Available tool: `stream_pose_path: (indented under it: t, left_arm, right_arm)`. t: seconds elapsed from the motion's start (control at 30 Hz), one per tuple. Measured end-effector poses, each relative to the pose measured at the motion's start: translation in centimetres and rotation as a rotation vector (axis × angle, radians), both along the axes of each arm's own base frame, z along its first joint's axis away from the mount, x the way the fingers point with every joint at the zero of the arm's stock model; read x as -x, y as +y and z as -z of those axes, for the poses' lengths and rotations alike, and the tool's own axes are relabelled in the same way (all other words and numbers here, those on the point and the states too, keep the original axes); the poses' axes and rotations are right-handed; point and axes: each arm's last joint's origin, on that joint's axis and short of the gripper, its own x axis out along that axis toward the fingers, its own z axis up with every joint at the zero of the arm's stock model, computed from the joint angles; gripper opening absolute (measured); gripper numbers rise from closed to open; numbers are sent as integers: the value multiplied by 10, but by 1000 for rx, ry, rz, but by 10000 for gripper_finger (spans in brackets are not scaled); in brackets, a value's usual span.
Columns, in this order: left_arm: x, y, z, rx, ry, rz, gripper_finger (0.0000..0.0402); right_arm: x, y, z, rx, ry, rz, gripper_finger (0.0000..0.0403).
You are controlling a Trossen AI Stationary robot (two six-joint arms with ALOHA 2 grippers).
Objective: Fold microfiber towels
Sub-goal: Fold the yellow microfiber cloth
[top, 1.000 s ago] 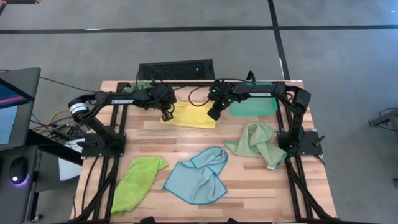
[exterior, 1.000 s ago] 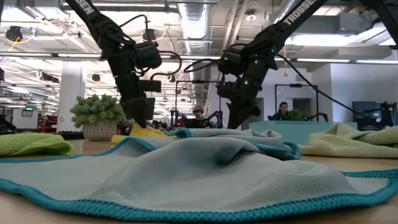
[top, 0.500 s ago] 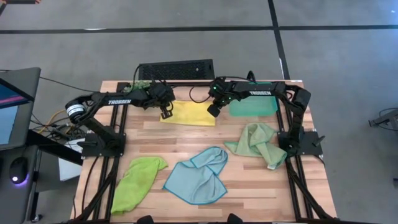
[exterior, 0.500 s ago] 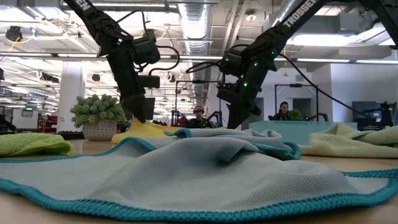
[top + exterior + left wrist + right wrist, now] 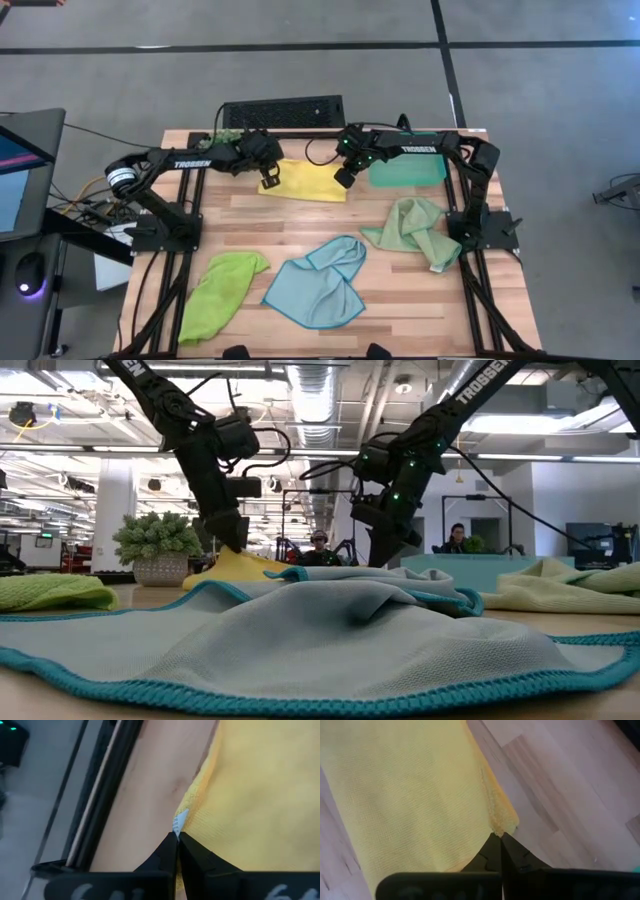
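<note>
The yellow towel (image 5: 305,181) lies at the table's far middle, and both grippers are shut on it. My left gripper (image 5: 268,184) is at its left corner, my right gripper (image 5: 343,179) at its right corner. In the low view the yellow towel (image 5: 243,563) rises into a small mound under my left gripper (image 5: 229,543). My right gripper (image 5: 386,556) stands beside it. The lime green towel (image 5: 222,290), the light blue towel (image 5: 320,281) and the sage towel (image 5: 415,231) lie crumpled on the table's near half, and no gripper touches them. My left gripper pinches the yellow towel's left corner (image 5: 186,818), beside its white label, between its two fingertips. The fingers slant down from the table's left. That corner is raised a little and the rest lies on the table. My right gripper pinches the towel's right corner (image 5: 501,826) between its two fingertips. The fingers slant steeply down from the right. I cannot tell whether they hold one layer or several. The cloth beyond the corner lies flat on the wood.
A teal tray (image 5: 410,171) sits at the far right, just behind my right gripper. A small green plant (image 5: 157,544) stands at the far left corner. A black grille-like box (image 5: 283,112) lies along the far edge. Bare wood shows between the yellow towel and the near towels.
My left gripper has tipped a little and drawn its corner of the yellow towel slightly up and toward the far edge. The cloth now mounds under it. Both grippers have stayed shut on their corners.
</note>
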Motion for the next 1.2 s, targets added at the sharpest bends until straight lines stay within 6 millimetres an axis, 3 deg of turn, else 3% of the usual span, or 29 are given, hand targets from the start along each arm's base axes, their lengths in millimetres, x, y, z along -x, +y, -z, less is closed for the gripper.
stream_pose_path:
  t: [0.23,0.57,0.7,0.9,1.2]
  left_arm:
    - [2,1,0,-28,14,-61,30]
    - [4,1,1,-16,15,-116,156]
    - [3,0,2,18,0,-83,186]
    - [0,-5,3,147,-62,11,184]
    - [1,-5,4,158,-58,14,165]
  right_arm:
    - [1,-3,0,2,-3,9,8]
    - [0,-3,-1,9,-22,6,8]
    - [-2,-4,-2,16,-38,5,8]
    - [-5,-5,-3,35,-72,4,27]
    - [-4,-8,-4,90,-49,39,123]
